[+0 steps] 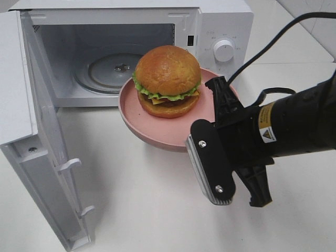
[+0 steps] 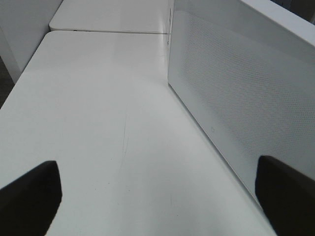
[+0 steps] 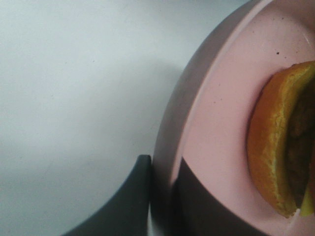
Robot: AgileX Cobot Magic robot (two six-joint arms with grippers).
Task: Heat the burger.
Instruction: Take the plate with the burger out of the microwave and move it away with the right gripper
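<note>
- Pink plate carries the burger before the open microwave; we see the right end effector clamped on its rim.
- Left wrist: we see the left end effector spread apart over the white worktop.
- Right wrist: fingers pinch the plate's rim, burger just beside.

brown-bunned burger (green lettuce), pink plate, white microwave

The burger is sitting upright near the top center of the frame, glossy brown bun, green lettuce poking out, dark patty showing.
</note>
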